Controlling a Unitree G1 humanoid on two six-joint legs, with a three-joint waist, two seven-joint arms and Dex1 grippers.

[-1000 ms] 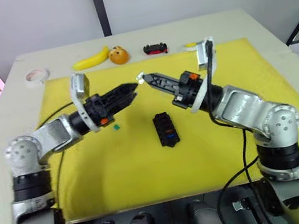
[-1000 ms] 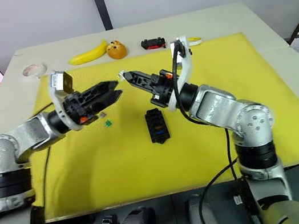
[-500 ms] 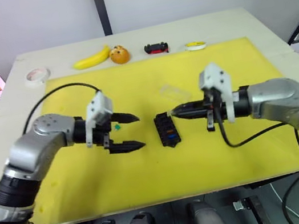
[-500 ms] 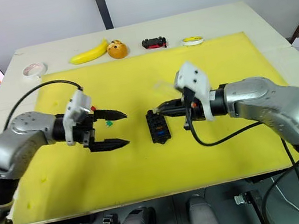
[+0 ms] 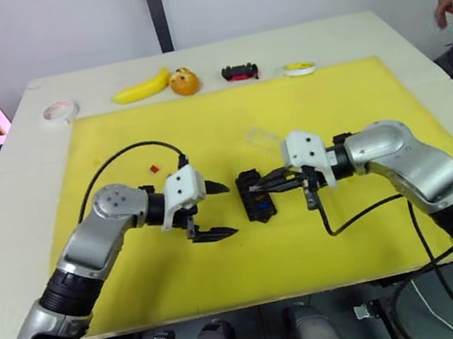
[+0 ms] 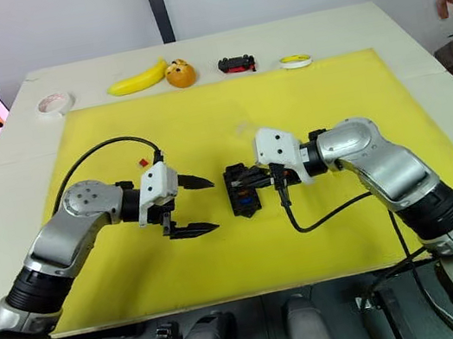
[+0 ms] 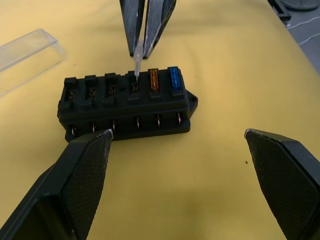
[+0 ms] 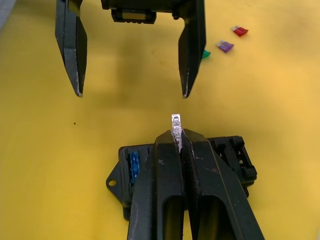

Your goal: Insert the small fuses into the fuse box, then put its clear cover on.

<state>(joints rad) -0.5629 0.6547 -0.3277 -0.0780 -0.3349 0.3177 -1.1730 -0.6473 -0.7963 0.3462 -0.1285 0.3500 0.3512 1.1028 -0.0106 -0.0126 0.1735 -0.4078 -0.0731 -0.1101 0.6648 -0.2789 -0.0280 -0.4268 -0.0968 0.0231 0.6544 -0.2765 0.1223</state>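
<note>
Your right gripper (image 8: pixel 176 131), clenched on a grey fuse (image 7: pixel 136 61), has moved in over the fuse box (image 7: pixel 127 107) at mat centre; your left gripper (image 5: pixel 216 212) now sits released beside it.

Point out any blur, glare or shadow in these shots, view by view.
Left wrist view: the fuse box is sharp, while the left gripper's fingers are soft up close. Right wrist view: a dark shadow lies on the yellow mat under the left gripper. Eye views: even light, no strong glare.
</note>
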